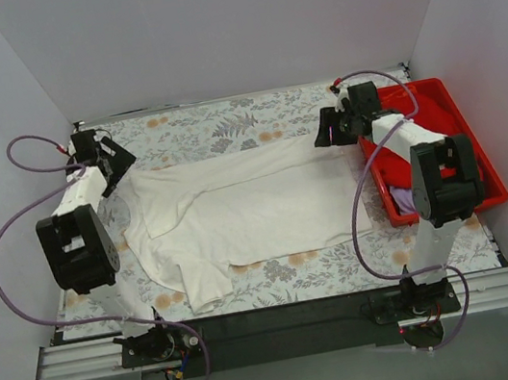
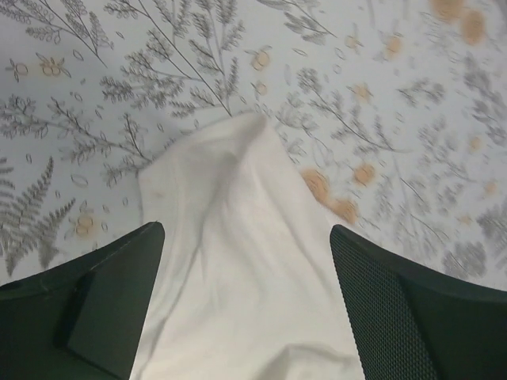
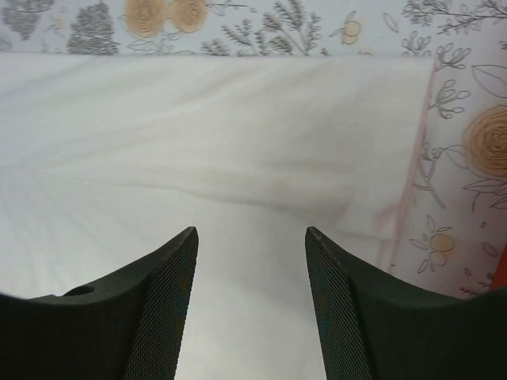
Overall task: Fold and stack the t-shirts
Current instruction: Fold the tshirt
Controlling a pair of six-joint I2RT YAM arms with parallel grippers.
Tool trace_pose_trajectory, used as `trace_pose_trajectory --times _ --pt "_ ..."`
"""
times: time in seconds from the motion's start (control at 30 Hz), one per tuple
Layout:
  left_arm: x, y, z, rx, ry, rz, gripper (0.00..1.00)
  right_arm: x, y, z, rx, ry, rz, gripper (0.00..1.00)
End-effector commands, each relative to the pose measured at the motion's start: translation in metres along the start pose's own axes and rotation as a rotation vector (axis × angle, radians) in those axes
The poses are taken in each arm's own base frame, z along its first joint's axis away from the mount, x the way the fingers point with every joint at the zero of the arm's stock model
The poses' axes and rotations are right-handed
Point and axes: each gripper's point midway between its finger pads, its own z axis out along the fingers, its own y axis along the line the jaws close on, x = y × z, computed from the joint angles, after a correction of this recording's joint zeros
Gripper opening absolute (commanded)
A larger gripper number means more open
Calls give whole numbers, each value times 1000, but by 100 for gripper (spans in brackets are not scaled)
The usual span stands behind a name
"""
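A white t-shirt [image 1: 248, 210] lies spread across the middle of the floral tablecloth, with one sleeve hanging toward the near edge. At the shirt's far-left corner my left gripper [image 1: 119, 164] hovers open. In the left wrist view that gripper [image 2: 247, 237] has wide-apart fingers straddling a pointed fold of the white t-shirt [image 2: 230, 261], and nothing is gripped. My right gripper [image 1: 329, 127] is at the shirt's far-right corner. In the right wrist view this gripper [image 3: 252, 233] is open above the flat white t-shirt [image 3: 222, 134], near its right hem.
A red plastic tray [image 1: 465, 120] stands at the right edge of the table beneath the right arm, with a pale lilac item [image 1: 401, 196] inside. Floral tablecloth [image 1: 223, 122] shows beyond the shirt. White walls enclose the table on three sides.
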Motion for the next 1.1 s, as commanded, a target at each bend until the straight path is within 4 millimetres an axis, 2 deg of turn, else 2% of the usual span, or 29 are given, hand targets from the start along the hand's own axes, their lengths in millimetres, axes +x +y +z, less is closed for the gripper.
trace_pose_trajectory --times 0.0,0.03,0.07,0.1,0.13,0.17,0.2,0.23,0.27,0.3,0.33,0.43,0.47,0.5,0.6,0.7,0.8,0.83,0.9,0.93,0.97,1.0,1.07 --pt "13 -33 -63 144 -8 52 86 7 33 -30 -94 -3 -6 64" --pt "16 -38 -81 171 -29 70 86 12 35 -34 -96 4 0 65" --pt "32 -49 -89 201 -11 106 87 17 37 -38 -99 8 0 66" --pt "51 -46 -91 203 16 134 87 18 42 -46 -105 -3 -10 68" --pt "57 -49 -99 219 13 153 88 30 41 -49 -101 15 -4 69" --pt "78 -63 -105 259 35 230 88 36 42 -53 -102 21 -4 70" --pt "92 -67 -107 289 65 262 88 36 49 -63 -118 4 -18 71" --pt "105 -64 -105 293 87 289 88 50 47 -65 -117 25 -13 71" --pt "119 -67 -103 307 118 322 88 54 49 -69 -121 25 -17 71" --pt "124 -66 -100 310 128 342 88 53 53 -77 -130 7 -27 71" --pt "130 -62 -95 303 144 351 88 66 51 -79 -128 24 -21 71" --pt "142 -64 -82 309 179 378 90 74 58 -92 -151 14 -31 71" --pt "143 -66 -79 308 183 383 90 85 57 -93 -152 30 -26 71" --pt "149 -64 -71 297 206 394 91 86 60 -99 -159 23 -31 71" --pt "159 -66 -64 299 246 408 91 102 60 -107 -162 30 -32 71" --pt "176 -69 -68 320 294 424 91 114 58 -113 -155 33 -35 71" --pt "193 -66 -80 330 330 452 89 121 57 -116 -152 36 -35 71" --pt "192 -68 -88 346 318 458 88 122 56 -116 -151 36 -34 71" --pt "201 -66 -100 361 327 471 87 123 57 -117 -156 36 -33 71" --pt "197 -73 -115 397 302 476 85 123 57 -117 -156 35 -35 71" --pt "199 -73 -121 409 299 481 85 123 57 -117 -156 36 -33 71" --pt "206 -68 -125 412 309 487 83 123 58 -117 -158 35 -35 71" --pt "217 -73 -141 470 329 496 81 124 57 -116 -157 44 -31 71"
